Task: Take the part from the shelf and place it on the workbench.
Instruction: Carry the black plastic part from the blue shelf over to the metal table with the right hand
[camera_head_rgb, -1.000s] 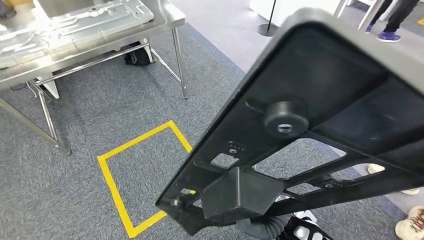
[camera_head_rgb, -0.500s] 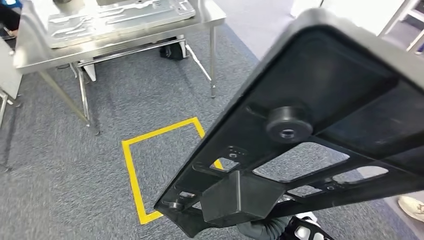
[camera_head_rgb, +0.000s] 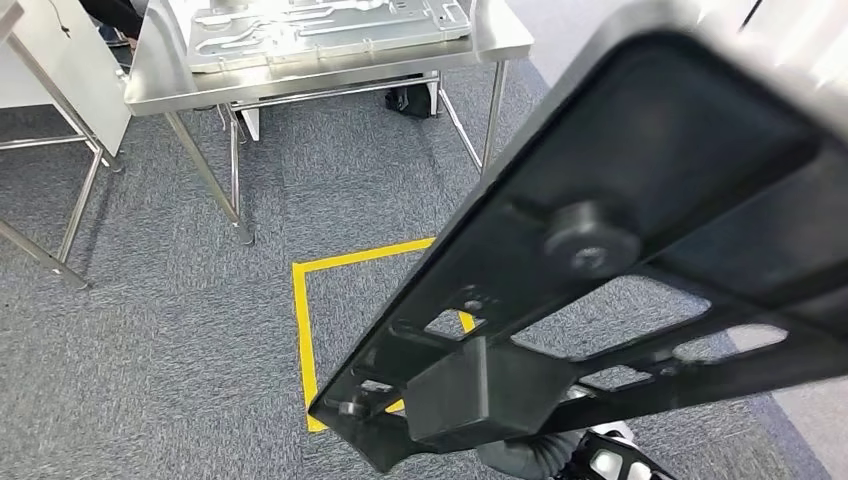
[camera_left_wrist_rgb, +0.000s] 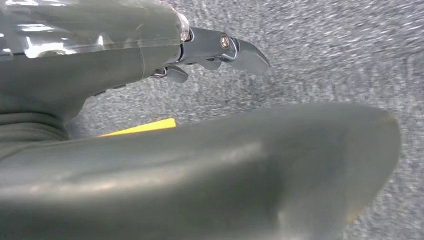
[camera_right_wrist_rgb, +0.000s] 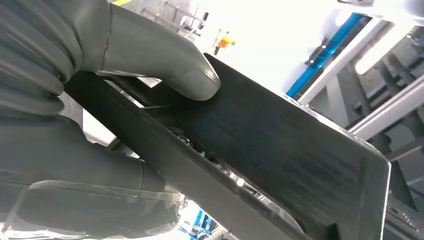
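Our right hand (camera_right_wrist_rgb: 100, 100) grips the black part (camera_right_wrist_rgb: 280, 150): in the right wrist view the thick grey thumb presses on the part's flat dark face while the rest of the hand wraps beneath its edge. From the head view we see the part (camera_head_rgb: 640, 260) held up close to the camera, a large black plastic frame with cut-out openings, a round boss and a boxy block at its near end, tilted so it rises toward the far right. Beyond it, on the far left, stands the steel workbench (camera_head_rgb: 500, 40) with a grey metal panel (camera_head_rgb: 320, 25) lying on top, and a yellow taped square (camera_head_rgb: 302, 330) marks the grey carpet between. In the left wrist view our left hand (camera_left_wrist_rgb: 150, 65) hangs over the carpet, holding nothing, its dark fingers (camera_left_wrist_rgb: 245, 52) extended and apart
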